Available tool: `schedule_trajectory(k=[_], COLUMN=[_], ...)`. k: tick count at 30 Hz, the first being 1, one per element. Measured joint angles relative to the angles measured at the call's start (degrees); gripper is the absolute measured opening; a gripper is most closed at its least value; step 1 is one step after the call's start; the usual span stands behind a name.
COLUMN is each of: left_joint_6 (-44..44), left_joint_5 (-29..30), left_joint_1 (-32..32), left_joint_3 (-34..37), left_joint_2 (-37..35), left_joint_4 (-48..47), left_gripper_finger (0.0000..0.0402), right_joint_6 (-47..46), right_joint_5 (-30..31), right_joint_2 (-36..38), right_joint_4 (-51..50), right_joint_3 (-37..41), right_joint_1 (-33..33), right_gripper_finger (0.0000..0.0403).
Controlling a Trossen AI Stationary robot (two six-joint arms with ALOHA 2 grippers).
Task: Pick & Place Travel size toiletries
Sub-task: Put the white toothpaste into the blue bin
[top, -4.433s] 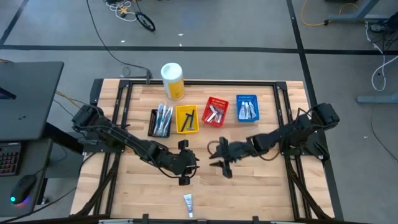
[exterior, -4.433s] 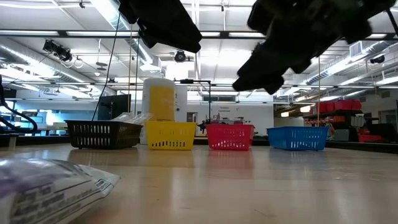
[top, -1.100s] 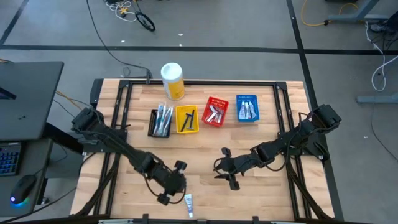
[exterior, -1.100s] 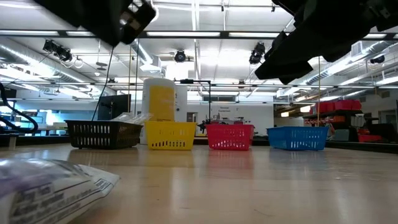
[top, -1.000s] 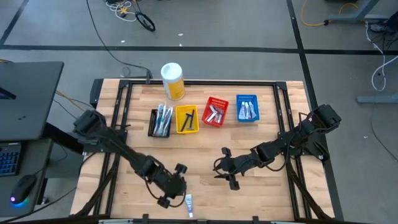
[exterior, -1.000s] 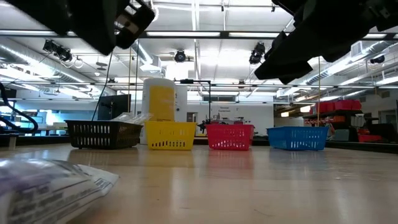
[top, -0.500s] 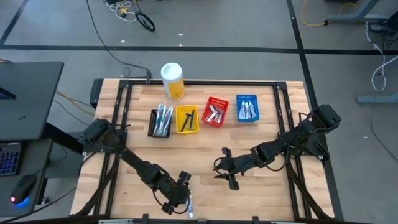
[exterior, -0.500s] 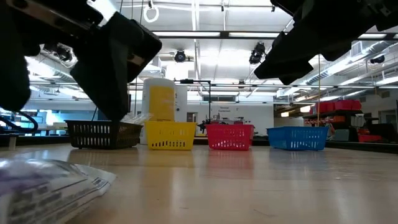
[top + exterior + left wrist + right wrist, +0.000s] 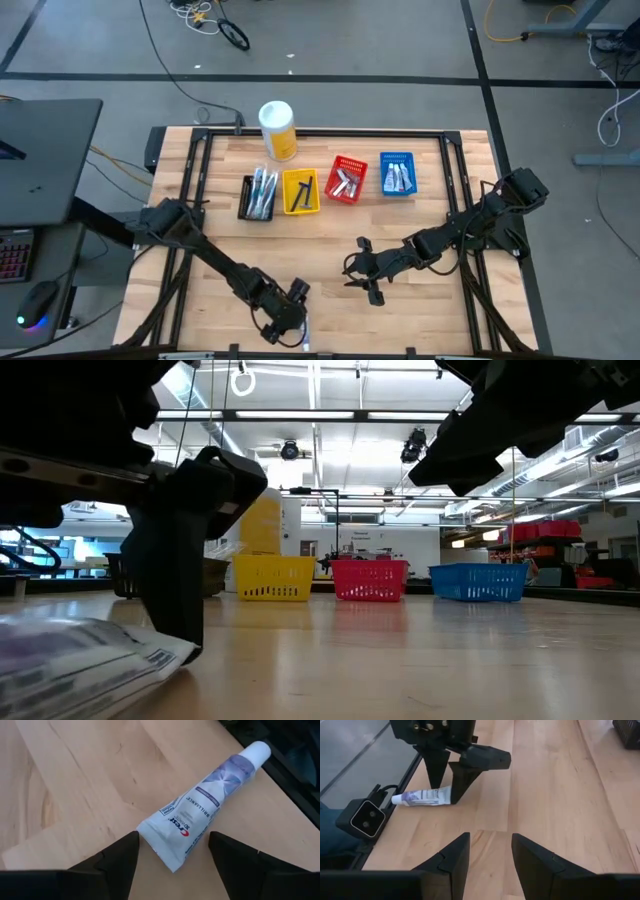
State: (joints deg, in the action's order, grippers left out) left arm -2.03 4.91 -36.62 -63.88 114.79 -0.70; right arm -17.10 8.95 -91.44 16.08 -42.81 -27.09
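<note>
Since the frame half a second ago the left gripper has come lower at the near edge of the table, and in the low view its dark finger now reaches the wood just beside the crimped end of the toothpaste tube, where before it hung higher. Its fingers are spread wide, one on each side of the flat end of the tube, near it but not yet pressing it; the white cap points away toward the table's edge. The left arm stretches long from its base at the table's left side down to this near edge. The right gripper has not moved from its place; it hovers above the middle of the table, well apart from the tube, with its fingers open and holding nothing. The other toiletries lie in the four small baskets toward the far side of the table, in front of the yellow canister.
</note>
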Motion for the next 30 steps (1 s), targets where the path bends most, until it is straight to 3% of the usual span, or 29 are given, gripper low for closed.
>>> schedule_trajectory(k=[5, 18, 30], left_joint_6=[0.9, -5.0, -7.0], left_joint_5=[0.1, 1.0, 2.1], left_joint_1=[0.0, 0.2, 1.0], left_joint_3=[0.0, 0.1, 0.1], left_joint_2=[0.4, 0.6, 0.6], left_joint_4=[2.7, 3.3, 3.3], left_gripper_finger=[0.0227, 0.0101, 0.0017], right_joint_6=[0.0, 0.0, 0.0], right_joint_5=[0.0, 0.0, 0.0], right_joint_2=[0.0, 0.0, 0.0], right_joint_4=[0.0, 0.0, 0.0], right_joint_3=[0.0, 0.0, 0.0], right_joint_1=[0.0, 0.0, 0.0], right_gripper_finger=[0.0156, 0.0156, 0.0156])
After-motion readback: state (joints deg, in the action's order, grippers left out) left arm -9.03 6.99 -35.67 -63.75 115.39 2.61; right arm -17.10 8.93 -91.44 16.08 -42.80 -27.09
